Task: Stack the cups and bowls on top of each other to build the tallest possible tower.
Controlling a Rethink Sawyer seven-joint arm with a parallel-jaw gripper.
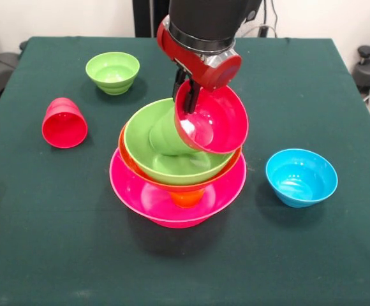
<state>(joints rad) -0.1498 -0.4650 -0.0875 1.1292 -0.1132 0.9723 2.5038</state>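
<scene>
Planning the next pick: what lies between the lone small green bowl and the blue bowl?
In the front view, the tower stands between small green bowl and blue bowl, with the gripper holding the red bowl.

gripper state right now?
Gripper: shut on the rim of the red bowl, holding it tilted over the green bowl on the tower.

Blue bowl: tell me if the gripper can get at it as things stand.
Probably not yet: the gripper is shut on the red bowl over the tower. The blue bowl itself stands alone, open side up, nothing over it.
</scene>
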